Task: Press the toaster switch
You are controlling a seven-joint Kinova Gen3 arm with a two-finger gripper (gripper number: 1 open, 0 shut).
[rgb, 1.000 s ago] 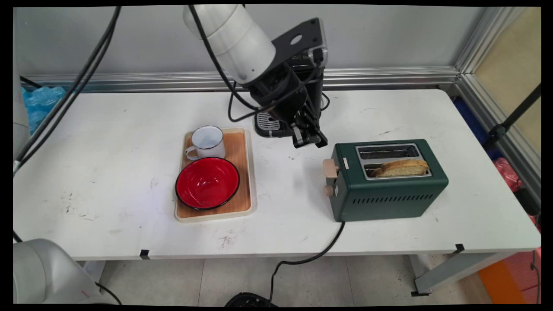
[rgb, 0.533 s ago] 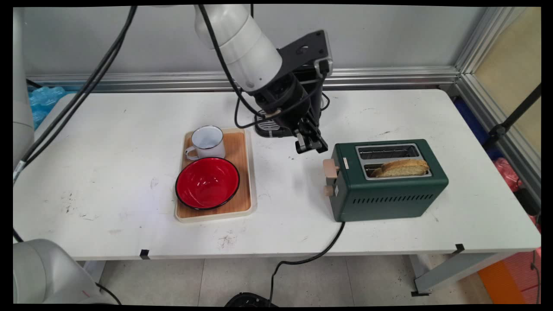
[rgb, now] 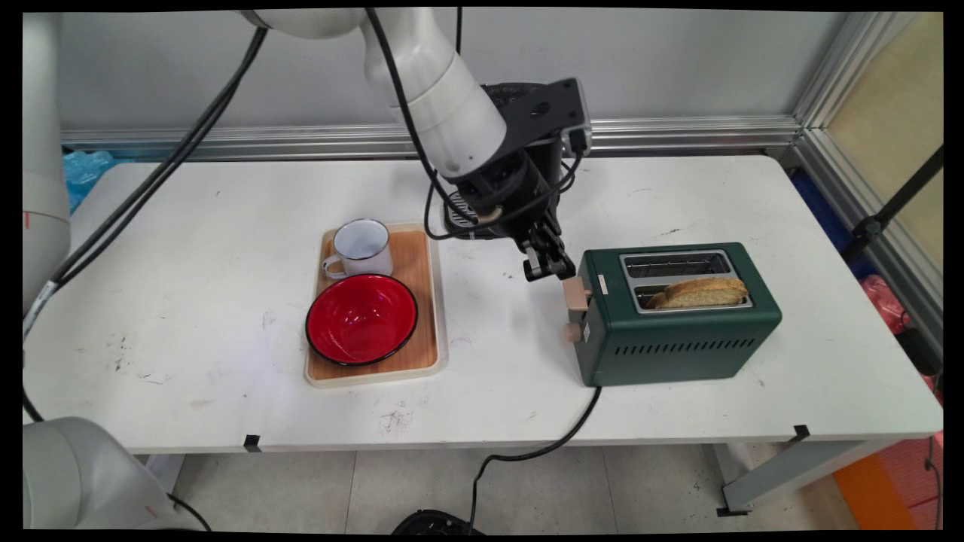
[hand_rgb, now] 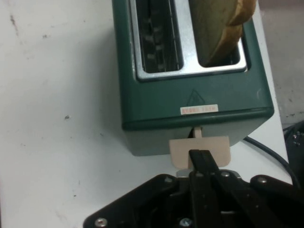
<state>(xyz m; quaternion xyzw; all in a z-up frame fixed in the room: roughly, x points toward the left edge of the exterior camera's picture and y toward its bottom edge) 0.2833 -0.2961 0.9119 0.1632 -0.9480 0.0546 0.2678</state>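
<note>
A dark green toaster [rgb: 678, 320] [hand_rgb: 190, 102] stands right of centre on the white table, with a slice of toast [rgb: 704, 292] [hand_rgb: 221, 26] sticking up from its near slot; the far slot is empty. Its beige lever [rgb: 577, 293] [hand_rgb: 200, 151] juts from the left end, with a small beige knob [rgb: 573, 332] below it. My gripper [rgb: 550, 269] [hand_rgb: 202, 159] is shut, empty, its fingertips just above and left of the lever. In the hand view the tips overlap the lever's plate; I cannot tell whether they touch it.
A wooden tray [rgb: 429, 301] left of the toaster holds a white enamel mug [rgb: 361, 248] and a red bowl [rgb: 361, 318]. A black coffee machine [rgb: 471, 218] stands behind my hand. The toaster's black cord [rgb: 542, 444] drops over the table's front edge.
My gripper has moved right and down, from beside the coffee machine to just above the toaster's lever. Toaster, toast, tray, mug and bowl have not moved.
</note>
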